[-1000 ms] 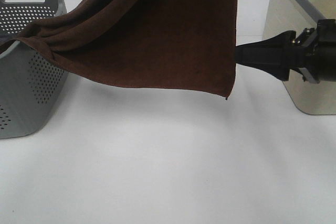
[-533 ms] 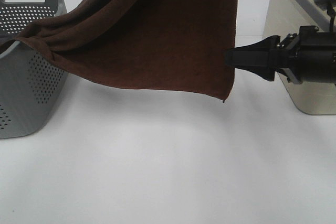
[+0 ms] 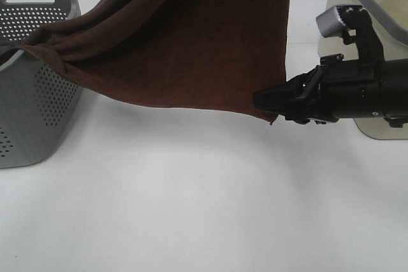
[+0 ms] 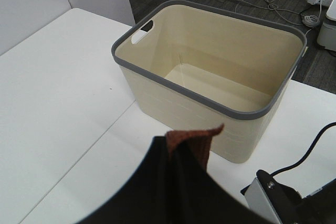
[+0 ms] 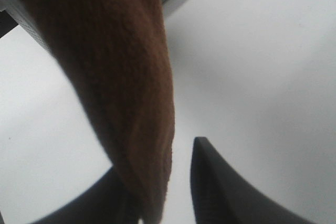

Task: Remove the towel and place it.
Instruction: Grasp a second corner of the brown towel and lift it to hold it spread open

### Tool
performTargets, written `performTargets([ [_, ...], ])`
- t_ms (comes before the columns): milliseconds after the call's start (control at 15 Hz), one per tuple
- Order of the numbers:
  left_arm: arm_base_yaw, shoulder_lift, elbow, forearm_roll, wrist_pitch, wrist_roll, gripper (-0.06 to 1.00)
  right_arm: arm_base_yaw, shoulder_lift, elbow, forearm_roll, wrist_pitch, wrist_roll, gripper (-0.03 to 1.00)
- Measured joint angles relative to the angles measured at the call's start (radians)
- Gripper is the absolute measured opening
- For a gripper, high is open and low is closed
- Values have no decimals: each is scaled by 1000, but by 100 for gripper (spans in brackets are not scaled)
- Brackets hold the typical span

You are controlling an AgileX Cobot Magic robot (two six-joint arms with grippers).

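The dark brown towel [image 3: 197,36] hangs from above the exterior view, and its left end trails over the rim of the grey perforated basket [image 3: 35,103]. My left gripper [image 4: 172,149] is out of the exterior view. In its wrist view it is shut on a corner of the towel [image 4: 191,141], held high. My right gripper [image 3: 262,100] reaches in from the right at the towel's lower right corner. In the right wrist view the towel's edge [image 5: 131,87] hangs between its open fingers [image 5: 210,182].
A beige basket with a grey rim [image 4: 157,76] stands at the right, partly behind my right arm [image 3: 363,90], and it shows in the exterior view [image 3: 357,11] too. The white tabletop [image 3: 191,195] lies below the hanging towel.
My right gripper has moved left and down, from beside the towel's right edge to its lower right corner. The towel and the left gripper have stayed put.
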Motion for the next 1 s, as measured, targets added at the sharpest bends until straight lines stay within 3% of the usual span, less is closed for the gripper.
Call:
performTargets([
  [133,0,1,0,0,0,0,0,1,0,-2,0,7,25,6],
  [200,0,3,0,6,-2,0,0,1,0,-2,0,7,49,0],
  [333,0,18,0,42,-2,-10,0,3,-4,-2,0,7,114,0],
  [467,8,40,0,108,-2,-60,0,3,-24,-33,-35,8,260,0],
  [533,21,57,0,135,-3,-89,0,3,-38,-63,-113,10,369,0],
  [667,69,100,0,161,17,-128,0,3,-59,-149,-389,22,654,0],
  [867,163,177,0,155,62,-201,0,3,-81,-330,-894,129,1201,0],
  [933,196,205,0,138,63,-224,0,3,-82,-404,-1036,184,1366,0],
  [1000,209,215,0,124,64,-232,0,3,-82,-442,-1111,211,1446,0],
])
